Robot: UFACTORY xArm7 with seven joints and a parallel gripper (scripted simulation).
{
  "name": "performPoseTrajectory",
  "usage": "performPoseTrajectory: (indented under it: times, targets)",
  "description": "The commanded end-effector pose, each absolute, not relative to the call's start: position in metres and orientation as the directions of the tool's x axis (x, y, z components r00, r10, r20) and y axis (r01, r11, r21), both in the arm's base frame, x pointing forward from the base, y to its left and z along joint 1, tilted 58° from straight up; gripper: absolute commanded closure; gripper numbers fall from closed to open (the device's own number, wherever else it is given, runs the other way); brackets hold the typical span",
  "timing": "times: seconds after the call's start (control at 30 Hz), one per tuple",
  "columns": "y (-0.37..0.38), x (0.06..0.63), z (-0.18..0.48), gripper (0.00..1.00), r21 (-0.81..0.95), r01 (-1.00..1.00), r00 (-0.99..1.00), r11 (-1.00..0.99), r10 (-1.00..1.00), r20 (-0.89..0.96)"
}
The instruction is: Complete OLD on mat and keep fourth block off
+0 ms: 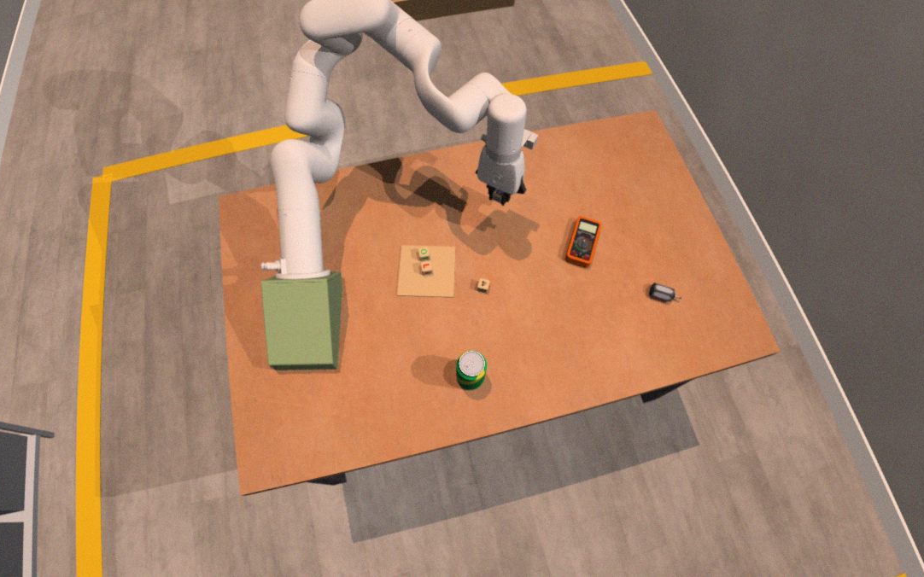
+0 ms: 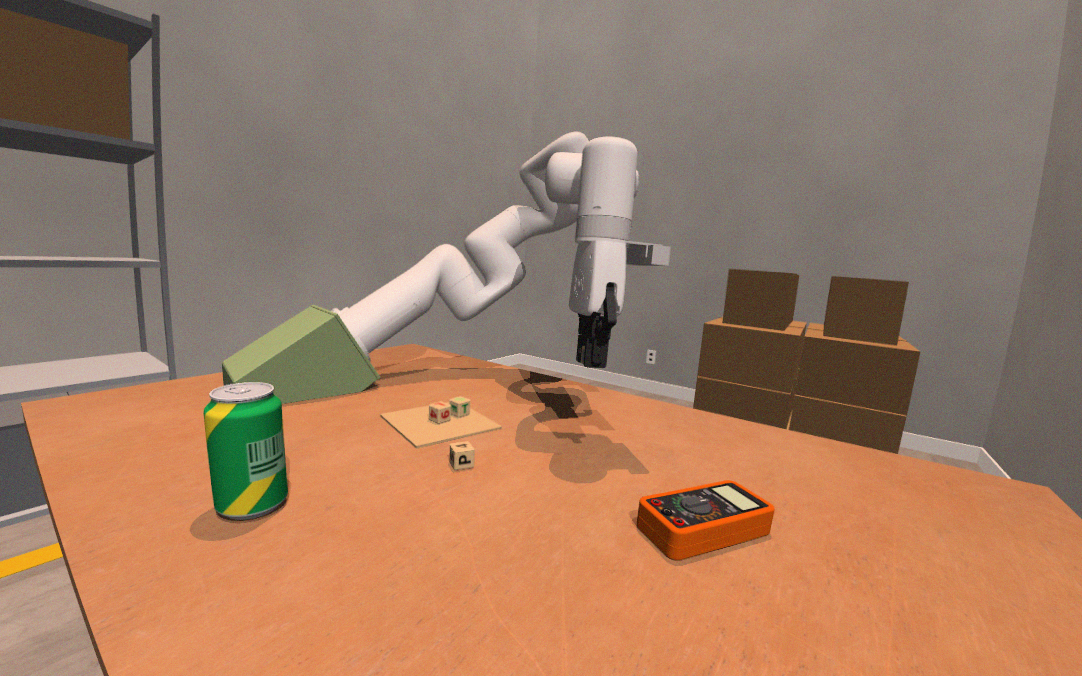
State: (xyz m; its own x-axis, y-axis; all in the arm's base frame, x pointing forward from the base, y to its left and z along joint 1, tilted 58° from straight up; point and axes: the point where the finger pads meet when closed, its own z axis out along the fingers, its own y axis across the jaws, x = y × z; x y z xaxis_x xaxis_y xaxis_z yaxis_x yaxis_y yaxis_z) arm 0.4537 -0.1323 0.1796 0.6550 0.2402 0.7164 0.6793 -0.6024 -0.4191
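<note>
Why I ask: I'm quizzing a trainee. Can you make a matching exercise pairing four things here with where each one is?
Things:
1. red-lettered block
2. P block
3. multimeter
4. tool

Places:
A. on the mat
B. raised above the table, shut on a small block
C. on the table, just beside the mat
D. on the table, well apart from the mat

Pairs: 1-A, 2-C, 3-D, 4-B
</note>
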Motion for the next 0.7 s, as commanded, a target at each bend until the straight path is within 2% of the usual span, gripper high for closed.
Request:
performPoseTrajectory:
  times: [0.0,0.23,0.67]
  targets:
    - [-0.140,0.444,0.169,0.77,-0.511,0.580,0.744,-0.635,0.156,0.650]
    - [-0.143,0.436,0.160,0.77,-0.580,0.492,0.805,-0.649,0.084,0.587]
    - [-0.152,0.411,0.135,0.77,-0.739,0.204,0.922,-0.642,-0.129,0.366]
